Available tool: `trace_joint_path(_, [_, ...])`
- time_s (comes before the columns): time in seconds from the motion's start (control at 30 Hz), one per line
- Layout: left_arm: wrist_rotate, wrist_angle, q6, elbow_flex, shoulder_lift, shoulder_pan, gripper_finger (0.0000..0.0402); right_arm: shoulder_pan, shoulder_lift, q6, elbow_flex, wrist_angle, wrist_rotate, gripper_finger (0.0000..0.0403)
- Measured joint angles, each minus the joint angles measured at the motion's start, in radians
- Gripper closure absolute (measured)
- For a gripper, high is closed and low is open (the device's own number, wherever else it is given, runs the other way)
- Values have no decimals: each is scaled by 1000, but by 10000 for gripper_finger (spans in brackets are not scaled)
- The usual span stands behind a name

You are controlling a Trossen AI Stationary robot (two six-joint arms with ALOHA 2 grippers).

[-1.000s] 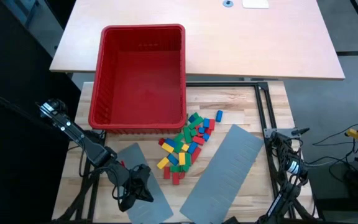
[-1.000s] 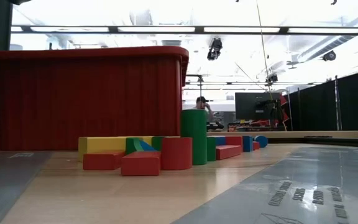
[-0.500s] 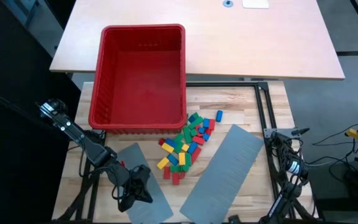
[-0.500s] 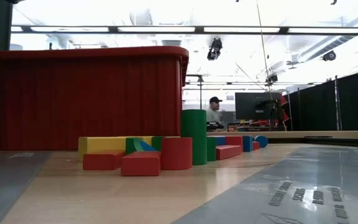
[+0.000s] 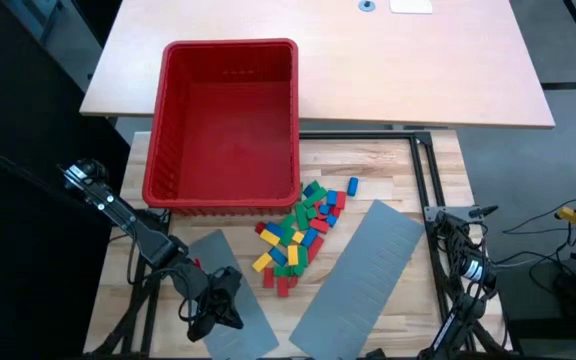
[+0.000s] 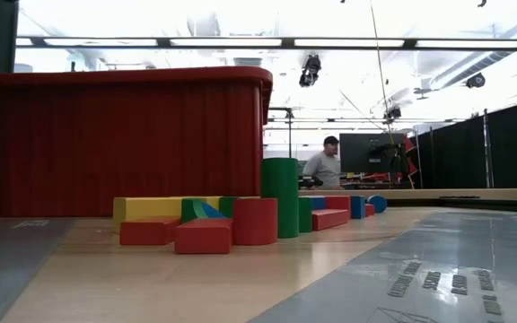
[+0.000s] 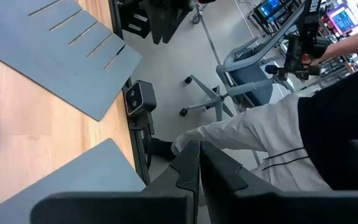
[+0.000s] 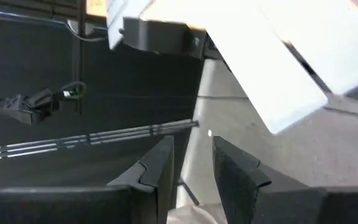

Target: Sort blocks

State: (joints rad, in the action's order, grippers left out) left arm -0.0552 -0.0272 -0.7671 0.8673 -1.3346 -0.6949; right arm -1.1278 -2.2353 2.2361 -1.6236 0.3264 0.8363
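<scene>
My left gripper sits low over the smaller grey panel near the front-left corner of the table, and its wrist view shows the 2 fingers pressed together with nothing between them. The blocks lie in a loose heap on the bare wood just in front of the red bin, between the 2 grey panels, so from my left gripper they are toward the table's middle and a little farther back. The heap runs as a slanted band from the bin's front-right corner down toward the front edge; a lone blue block lies apart beside the larger grey panel.

I judge the left arm is the nearer one: the right arm is folded at the table's right edge, its right gripper parted slightly and empty, pointing off the table.

There is printed lettering on the grey panel in the low view, but I cannot read it. No brand marks show on the bin.
</scene>
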Motion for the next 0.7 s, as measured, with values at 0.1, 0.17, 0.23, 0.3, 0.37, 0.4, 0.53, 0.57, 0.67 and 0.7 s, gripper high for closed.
trace_joint_path(0.1, [-16, 0, 2, 0, 0, 0, 402, 0, 0, -36, -1, -3, 102, 307])
trace_joint_path(0.17, [-18, 0, 2, 0, 0, 0, 402, 0, 0, -68, -2, -2, 153, 302])
trace_joint_path(0.23, [-26, 0, 0, 0, 0, 0, 402, 1, 0, -86, -2, -1, 164, 296])
trace_joint_path(0.3, [-44, 0, -9, 0, 0, 0, 402, 4, 0, -78, 5, 5, 123, 289])
trace_joint_path(0.37, [-45, 0, -14, 0, 0, 0, 402, 7, 0, -36, 20, 41, 39, 280])
trace_joint_path(0.4, [-45, 0, -25, 0, 0, 0, 402, 7, 0, -25, 28, 48, -6, 275])
trace_joint_path(0.53, [-45, 0, -66, 0, 0, 0, 402, 0, 0, -15, 39, 37, -52, 253])
trace_joint_path(0.57, [-43, 0, -79, 0, 0, 0, 402, -3, 0, -25, 39, 30, -61, 246])
trace_joint_path(0.67, [-40, 0, -120, 0, 0, 0, 402, -8, 0, -33, 39, 21, -95, 226])
trace_joint_path(0.7, [-39, 0, -132, 0, 0, 0, 402, -10, 0, -34, 39, 21, -107, 219])
